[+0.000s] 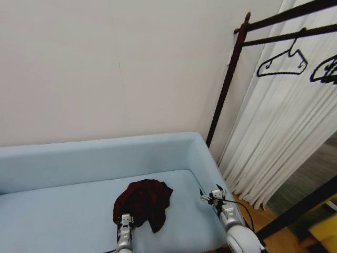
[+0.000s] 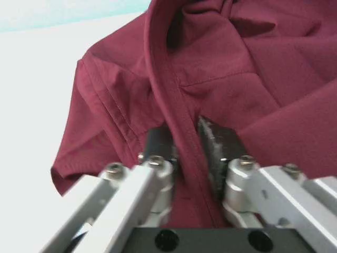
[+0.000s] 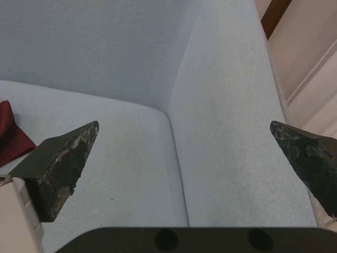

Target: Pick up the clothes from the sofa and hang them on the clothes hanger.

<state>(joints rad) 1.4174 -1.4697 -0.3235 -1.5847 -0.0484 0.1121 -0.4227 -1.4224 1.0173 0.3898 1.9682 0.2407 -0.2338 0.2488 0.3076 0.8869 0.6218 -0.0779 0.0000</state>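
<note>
Left pincer (image 1: 125, 220) sits low over the front of the sofa (image 1: 63, 163) seat, its two fingers (image 2: 213, 142) drawn nearly together on a raised seam fold of the dark red garment (image 1: 145, 203), with only the thickness of that fold between the pads. The garment lies crumpled on the seat cushion, toward the sofa's right armrest end and close to the backrest, with one flap trailing toward the front edge. The right pincer (image 1: 211, 196) hovers over the sofa's right armrest, apart from the garment, its fingers spread wide and holding nothing; its wrist view looks down on the corner where seat, backrest and armrest meet, with a tip of red cloth at the edge. Beyond the armrest stands a dark clothes rack (image 1: 226, 79) with a black hanger (image 1: 281, 62) on its rail, in front of a white curtain (image 1: 279, 142).
</note>
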